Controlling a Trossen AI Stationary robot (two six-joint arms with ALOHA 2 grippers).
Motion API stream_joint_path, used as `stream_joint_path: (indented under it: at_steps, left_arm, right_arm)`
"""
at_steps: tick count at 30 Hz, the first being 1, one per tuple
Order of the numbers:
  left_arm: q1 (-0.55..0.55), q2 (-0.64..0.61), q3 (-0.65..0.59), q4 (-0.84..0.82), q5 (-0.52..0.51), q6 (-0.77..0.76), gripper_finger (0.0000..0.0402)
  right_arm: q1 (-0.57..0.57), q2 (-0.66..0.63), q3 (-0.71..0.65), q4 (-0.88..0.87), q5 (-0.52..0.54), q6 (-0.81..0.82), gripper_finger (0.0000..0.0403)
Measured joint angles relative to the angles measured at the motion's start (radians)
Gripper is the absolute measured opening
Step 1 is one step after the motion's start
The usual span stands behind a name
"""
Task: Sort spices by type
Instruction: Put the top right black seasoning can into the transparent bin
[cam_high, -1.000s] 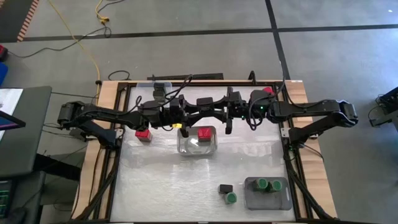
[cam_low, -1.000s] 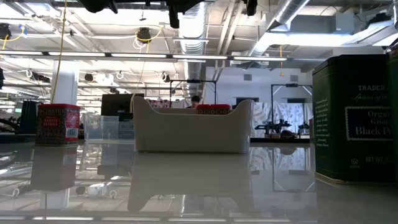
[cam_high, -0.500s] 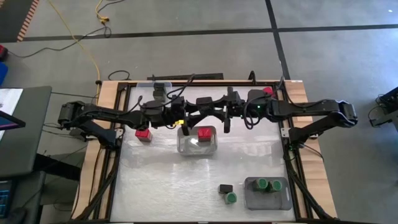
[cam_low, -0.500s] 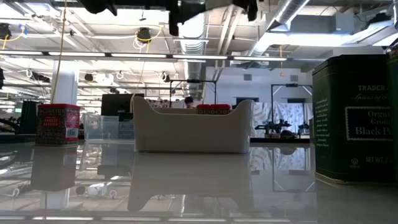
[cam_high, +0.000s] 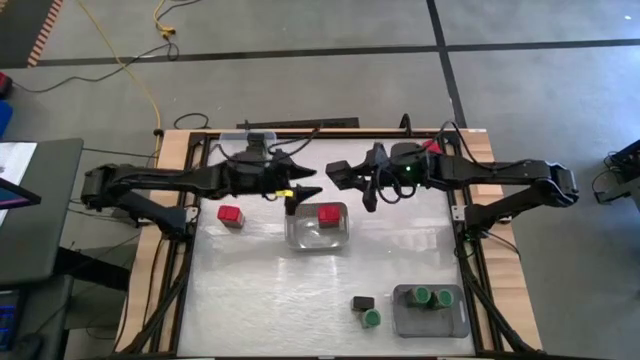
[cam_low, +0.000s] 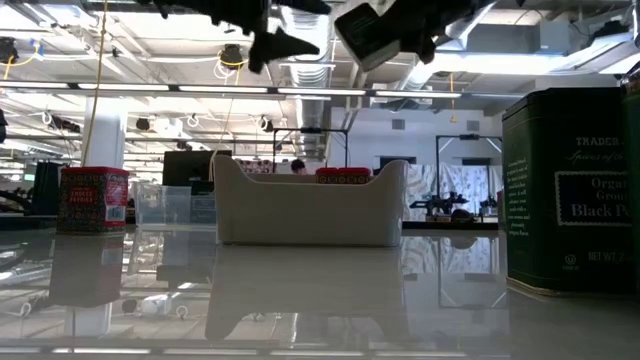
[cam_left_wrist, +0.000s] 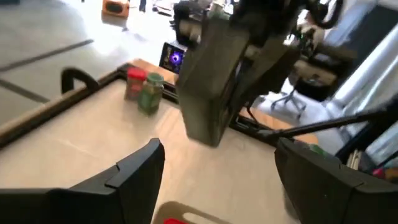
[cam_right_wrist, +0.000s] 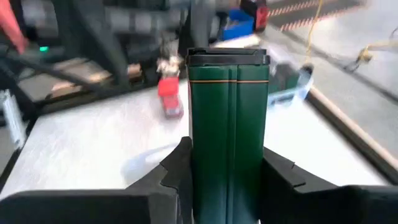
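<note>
A dark green rectangular spice tin is held in the air over the table's far middle by my right gripper, which is shut on it. My left gripper stands open just left of the tin, its fingers apart and touching nothing. A red tin stands on the table. Another red tin sits in the clear tray. Green-capped jars stand in the grey tray, with a black box and a green-capped jar beside it. My right gripper pinches the green tin's two opposite sides near its bottom end between its two fingers. The fingers come from the table's right, nearly level, and lie along the tin. The tin juts out past the fingertips toward my left arm, clear of the table.
A large dark green tin stands close to the low camera at the right. A red and a green jar stand near the table's far right corner. Bare table lies at the front left.
My left gripper has opened, let go of the green tin and drawn back a little to the left. My right gripper keeps the tin. Both grippers have tipped down a little from level, and the tin now points sideways toward my left arm.
</note>
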Motion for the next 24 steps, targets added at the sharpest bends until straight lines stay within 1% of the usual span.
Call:
stream_joint_path:
  at_steps: [2,5,7,9,13,18,21,24]
  left_arm:
    - [0.017,-0.038,0.036,-0.083,0.006,0.06,0.0293]
    - [0.042,-0.07,0.107,-0.19,0.002,0.204,0.0293]
    - [0.05,-0.07,0.165,-0.26,-0.002,0.3,0.0293]
    - [0.053,-0.056,0.232,-0.324,0.001,0.358,0.0293]
    - [0.065,0.035,0.389,-0.493,0.016,0.407,0.0293]
    - [0.073,0.192,0.596,-0.691,0.089,0.503,0.0293]
    - [0.074,0.26,0.688,-0.748,0.109,0.539,0.0293]
    - [0.076,0.302,0.741,-0.766,0.144,0.558,0.0293]
  right_arm:
    - [0.004,0.003,0.0,-0.016,-0.002,0.014,0.0147]
    - [0.012,0.003,0.0,-0.025,-0.001,0.033,0.0149]
    - [0.023,0.003,0.0,-0.024,-0.001,0.032,0.015]
    - [0.031,0.003,0.0,-0.024,-0.002,0.017,0.0149]
    - [0.041,0.003,0.0,-0.032,-0.002,-0.043,0.0148]
    - [0.044,0.003,0.0,-0.027,0.0,-0.048,0.0151]
    - [0.045,0.003,0.0,-0.029,0.001,-0.038,0.0151]
    - [0.045,0.003,0.0,-0.028,0.001,-0.038,0.0151]
